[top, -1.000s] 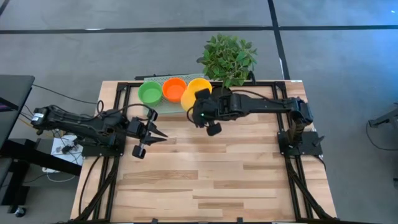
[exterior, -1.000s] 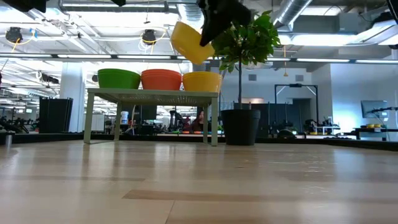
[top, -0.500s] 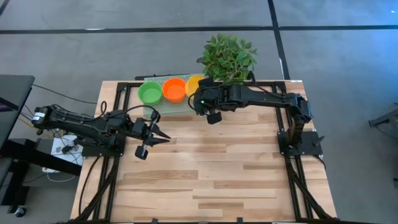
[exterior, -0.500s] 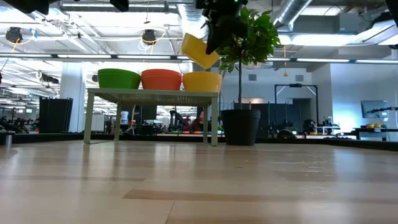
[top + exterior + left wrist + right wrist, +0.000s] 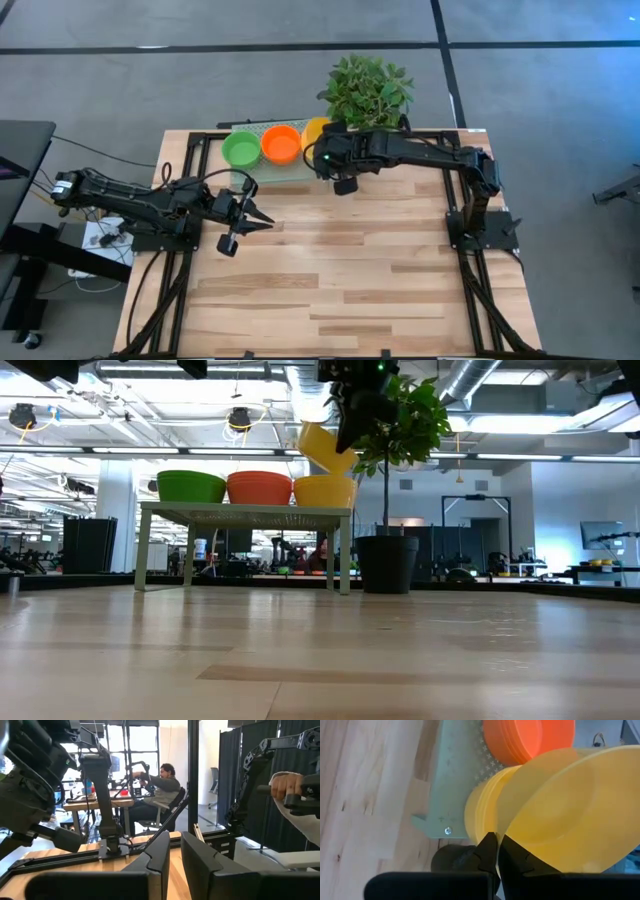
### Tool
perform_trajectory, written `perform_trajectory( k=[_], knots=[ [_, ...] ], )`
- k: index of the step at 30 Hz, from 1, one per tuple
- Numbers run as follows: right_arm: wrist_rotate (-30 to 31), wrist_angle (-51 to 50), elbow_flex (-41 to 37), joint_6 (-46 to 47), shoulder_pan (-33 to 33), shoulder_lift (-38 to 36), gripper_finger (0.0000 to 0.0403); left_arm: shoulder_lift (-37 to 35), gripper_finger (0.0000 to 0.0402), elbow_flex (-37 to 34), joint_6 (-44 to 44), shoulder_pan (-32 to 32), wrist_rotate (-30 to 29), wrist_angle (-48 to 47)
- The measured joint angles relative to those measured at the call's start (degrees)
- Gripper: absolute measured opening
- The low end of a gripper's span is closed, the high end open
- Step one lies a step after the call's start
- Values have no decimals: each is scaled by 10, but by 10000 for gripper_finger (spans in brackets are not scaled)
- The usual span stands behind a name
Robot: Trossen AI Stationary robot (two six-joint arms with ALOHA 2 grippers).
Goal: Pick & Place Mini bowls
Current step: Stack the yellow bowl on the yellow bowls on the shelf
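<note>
Three stacks of mini bowls stand in a row on a pale-green rack [image 5: 245, 512] at the table's far edge: green [image 5: 191, 486], orange [image 5: 259, 487] and yellow [image 5: 323, 491]. My right gripper [image 5: 345, 415] hangs over the yellow stack [image 5: 482, 815], shut on one more yellow bowl [image 5: 322, 446], which is tilted just above that stack. My left gripper [image 5: 262, 221] waits shut over the table's left part, away from the bowls. My right gripper [image 5: 493, 851] pinches the yellow bowl's wall at its rim [image 5: 507, 832] between the two fingers, one inside the bowl and one outside. It comes slanting down from the table's right side. The bowl is lifted and tilted, its lowest edge close over the yellow stack.
A leafy plant in a black pot [image 5: 385, 565] stands right beside the rack, close to my right arm [image 5: 420, 160]. Bare wood table [image 5: 340, 280] spreads toward the near edge. Beyond the table, the left wrist view shows a seated person [image 5: 160, 785] and a hand [image 5: 287, 785].
My right gripper has carried the yellow bowl toward the table's far edge, from beside the rack to right over the yellow stack. The bowl has stayed tilted in the hold.
</note>
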Motion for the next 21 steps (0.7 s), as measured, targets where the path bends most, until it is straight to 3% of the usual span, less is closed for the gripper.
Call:
perform_trajectory(
  k=[14,21],
  knots=[
    [-12,-4,2,0,-23,24,4,0,49,0,0,0,0,2],
    [25,-7,0,4,-22,36,20,0,49,0,0,0,0,4]
  ],
)
